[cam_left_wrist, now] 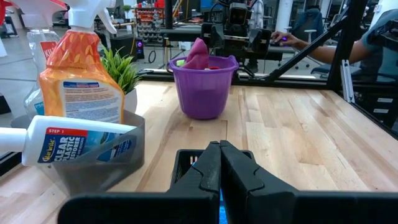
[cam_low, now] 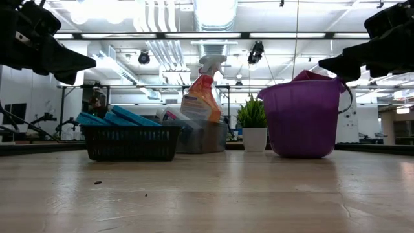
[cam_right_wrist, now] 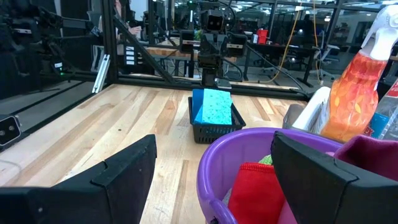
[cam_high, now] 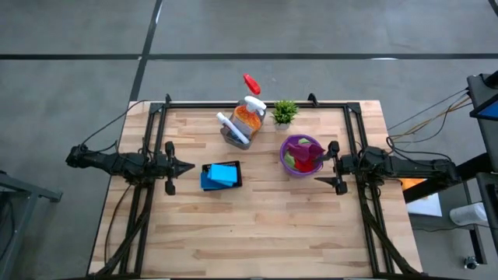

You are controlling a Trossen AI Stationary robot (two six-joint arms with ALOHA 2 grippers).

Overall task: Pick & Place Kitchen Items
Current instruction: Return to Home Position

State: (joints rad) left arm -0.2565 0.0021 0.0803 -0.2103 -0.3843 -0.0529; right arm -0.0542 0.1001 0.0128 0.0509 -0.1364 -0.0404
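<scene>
Several blue sponges [cam_high: 221, 173] stand in a black basket [cam_low: 132, 142] left of the table's middle. A purple bucket [cam_high: 289, 145] holds magenta, red and green cloths [cam_right_wrist: 252, 186]. An orange spray bottle [cam_high: 247, 117] and a white squeeze bottle [cam_left_wrist: 68, 140] stand in a grey caddy [cam_high: 236, 136] at the far edge. My left gripper [cam_high: 189, 166] is shut and empty, raised just left of the basket; it also shows in the left wrist view [cam_left_wrist: 219, 158]. My right gripper [cam_high: 327, 165] is open and hovers at the bucket's right rim, its fingers [cam_right_wrist: 124, 171] spread over it.
A small green potted plant [cam_high: 284, 113] stands at the far edge, between the caddy and the bucket. Black frame rails [cam_high: 156, 117] run along the table's left, right and far edges. The near half of the wooden table [cam_high: 257, 233] is bare. A person sits beyond the table [cam_left_wrist: 311, 37].
</scene>
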